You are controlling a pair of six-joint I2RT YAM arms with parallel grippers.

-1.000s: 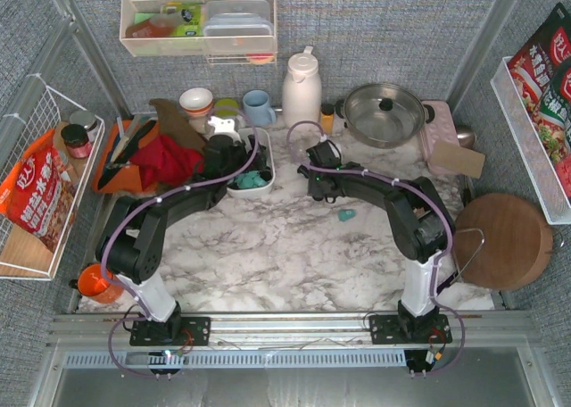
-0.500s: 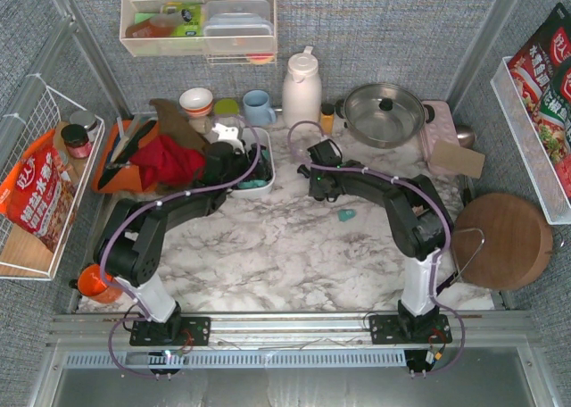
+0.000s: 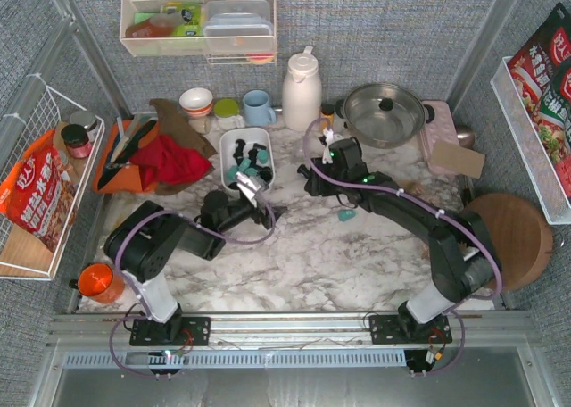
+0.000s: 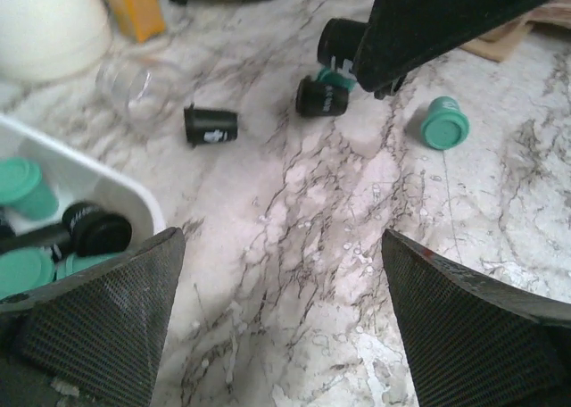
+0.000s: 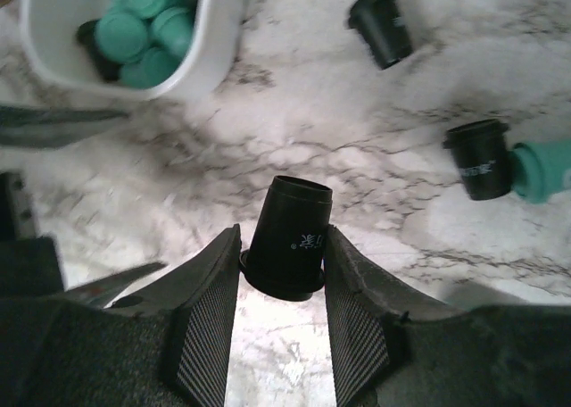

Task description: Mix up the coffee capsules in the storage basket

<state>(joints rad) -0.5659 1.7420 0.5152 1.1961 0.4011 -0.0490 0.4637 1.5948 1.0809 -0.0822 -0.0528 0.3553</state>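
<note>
The left gripper (image 4: 281, 237) hangs with its jaws spread wide just off the near right corner of the storage basket (image 4: 98, 179), which holds teal and black coffee capsules (image 3: 246, 168). Further right, the right gripper (image 5: 282, 233) pinches a black capsule (image 5: 293, 212) over the worktop (image 5: 294, 139). Only the right wrist view shows that grip, with loose capsules (image 5: 480, 160) lying beyond it.

Black capsule (image 5: 287, 237) clamped between jaws; basket (image 5: 223, 32) upper left.

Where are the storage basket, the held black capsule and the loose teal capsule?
storage basket (image 3: 247, 139): top view, bare far end.
held black capsule (image 5: 290, 237): right wrist view, side wall.
loose teal capsule (image 4: 444, 123): left wrist view, round end.
</note>
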